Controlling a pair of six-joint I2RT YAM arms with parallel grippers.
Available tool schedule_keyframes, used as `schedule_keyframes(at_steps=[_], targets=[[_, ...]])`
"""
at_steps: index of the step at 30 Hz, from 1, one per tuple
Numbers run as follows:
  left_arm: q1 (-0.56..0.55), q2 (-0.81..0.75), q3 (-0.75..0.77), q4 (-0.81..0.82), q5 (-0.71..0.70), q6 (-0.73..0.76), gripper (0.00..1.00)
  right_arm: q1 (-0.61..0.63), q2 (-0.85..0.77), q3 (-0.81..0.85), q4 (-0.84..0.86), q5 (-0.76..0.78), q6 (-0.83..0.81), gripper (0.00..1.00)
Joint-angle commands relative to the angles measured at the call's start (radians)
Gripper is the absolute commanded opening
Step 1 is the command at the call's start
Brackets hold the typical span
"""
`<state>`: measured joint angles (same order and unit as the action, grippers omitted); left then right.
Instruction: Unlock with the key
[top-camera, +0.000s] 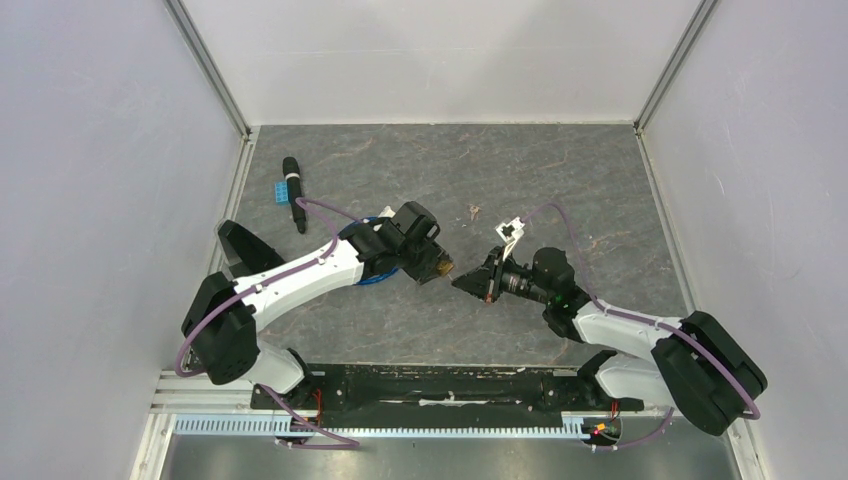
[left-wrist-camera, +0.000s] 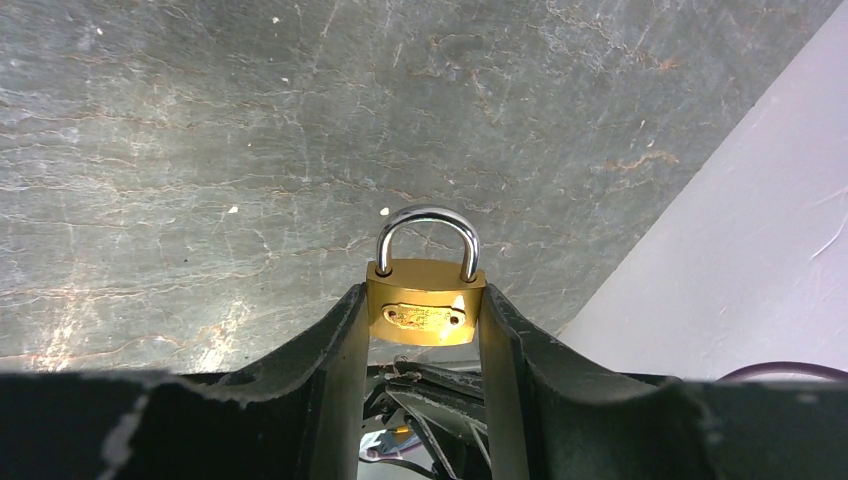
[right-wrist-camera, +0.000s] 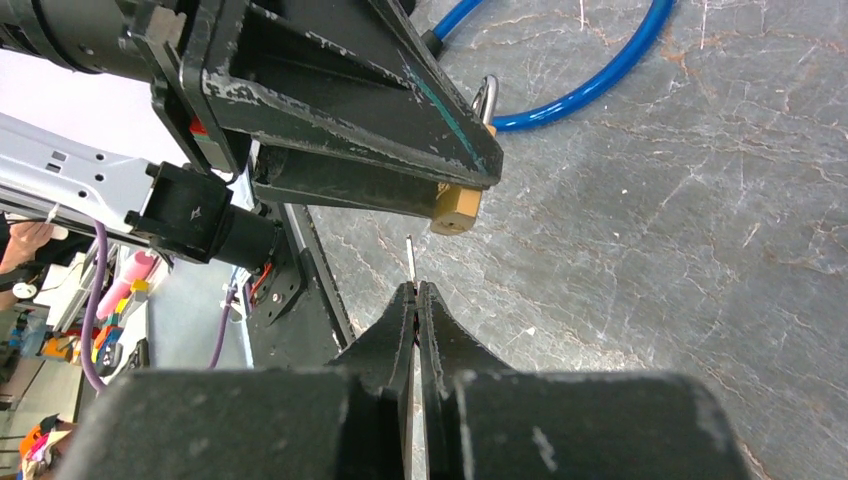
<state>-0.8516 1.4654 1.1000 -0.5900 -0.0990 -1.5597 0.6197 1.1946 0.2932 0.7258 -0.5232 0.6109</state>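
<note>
Two black fingers (right-wrist-camera: 395, 330) of the right end effector (right-wrist-camera: 416, 295) fill the bottom of the right wrist view. They are squeezed tight together and pinch a thin silver key (right-wrist-camera: 410, 258). Only the key's thin blade sticks out past the tips. It points up toward the padlock (right-wrist-camera: 455, 208).

The padlock is gold with a shiny silver loop. The left end effector (left-wrist-camera: 425, 292) is grasping it by its two sides, one finger on each side. In the left wrist view both ends of the loop go down into the gold body. The loop points away from the arm.

From above, the two arms meet nose to nose over the middle of the grey worktop (top-camera: 560, 180). The key's tip is just beside the bottom end of the padlock. In the right wrist view a small gap shows between them.

A blue hose (top-camera: 372, 277) lies curled on the worktop under the left arm. Farther back on the left lies a black microphone (top-camera: 294, 195), with a small blue block (top-camera: 284, 190) touching its side.
</note>
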Motion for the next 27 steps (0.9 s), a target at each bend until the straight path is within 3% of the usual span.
schedule_keyframes(at_steps=[1,14,27], targets=[[-0.007,-0.036,-0.002,0.059,-0.001,-0.037,0.02,0.005,0.01,0.045,0.042,-0.009,-0.001,0.0],[-0.01,-0.039,-0.005,0.061,-0.006,-0.03,0.02,0.005,-0.014,0.048,-0.053,0.074,-0.029,0.0],[-0.016,-0.033,0.0,0.061,-0.004,-0.024,0.02,0.005,-0.03,0.037,-0.027,0.09,-0.013,0.0]])
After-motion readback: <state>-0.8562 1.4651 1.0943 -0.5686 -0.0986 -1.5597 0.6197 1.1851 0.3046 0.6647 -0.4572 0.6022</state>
